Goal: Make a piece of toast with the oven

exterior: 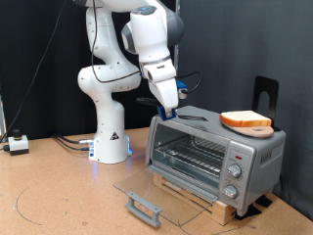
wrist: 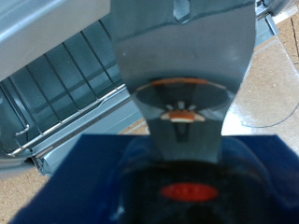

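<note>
- Exterior view shows the piece of toast (exterior: 245, 120) lying flat on the roof of the oven (exterior: 215, 152), toward the roof's right end in that view, well off to the right of the claw (exterior: 167, 112).
- The claw hangs at the oven's upper-left corner in that view, close above the roof edge; whether it touches the metal cannot be told.
- It is clenched on something; a grey metal spatula is held between its fingers.
- The glass door (exterior: 156, 192) lies dropped flat on the counter (exterior: 59, 196), so the oven mouth stands open with its wire rack (exterior: 191, 155) bare.
- The toast's longer side runs roughly along the roof, left to right in the exterior view.
- Open room: free air above the roof between claw and toast; a dark upright stand (exterior: 266, 96) sits just behind the toast.
- Wrist view looks past the claw's body onto the rack bars (wrist: 65, 84); no toast appears there.
</note>
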`<state>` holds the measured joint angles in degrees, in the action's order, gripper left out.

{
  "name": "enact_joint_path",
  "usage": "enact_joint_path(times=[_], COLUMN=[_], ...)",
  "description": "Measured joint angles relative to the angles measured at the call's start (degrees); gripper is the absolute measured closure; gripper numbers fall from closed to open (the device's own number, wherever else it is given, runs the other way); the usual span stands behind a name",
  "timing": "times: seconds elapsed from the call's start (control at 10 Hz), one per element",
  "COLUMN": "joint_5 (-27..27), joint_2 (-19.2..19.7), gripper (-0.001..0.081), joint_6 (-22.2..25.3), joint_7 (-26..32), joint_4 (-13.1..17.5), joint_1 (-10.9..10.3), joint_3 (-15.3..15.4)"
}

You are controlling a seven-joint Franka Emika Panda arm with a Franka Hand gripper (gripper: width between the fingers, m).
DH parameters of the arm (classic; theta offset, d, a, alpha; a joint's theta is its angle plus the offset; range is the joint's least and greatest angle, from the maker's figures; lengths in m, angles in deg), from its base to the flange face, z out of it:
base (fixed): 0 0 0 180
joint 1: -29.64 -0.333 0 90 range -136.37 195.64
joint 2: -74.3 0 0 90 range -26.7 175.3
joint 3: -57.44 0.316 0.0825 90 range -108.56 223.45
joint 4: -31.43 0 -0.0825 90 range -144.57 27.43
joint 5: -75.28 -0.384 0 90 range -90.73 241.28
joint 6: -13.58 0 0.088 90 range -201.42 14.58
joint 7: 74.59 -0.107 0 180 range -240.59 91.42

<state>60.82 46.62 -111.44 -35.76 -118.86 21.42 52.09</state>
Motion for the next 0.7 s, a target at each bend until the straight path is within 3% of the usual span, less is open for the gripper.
enact_joint_path(times=[0.4,0.7], joint_5=[-2.7,-4.8], joint_2=[0.1,0.4], gripper=[0.0409,0.0409], joint_6=[-3.8,-5.0], joint_7=[-0.2,-1.3], joint_4=[-2.6,-2.8], joint_1=[-0.5,-1.3], joint_3=[1.2,2.9])
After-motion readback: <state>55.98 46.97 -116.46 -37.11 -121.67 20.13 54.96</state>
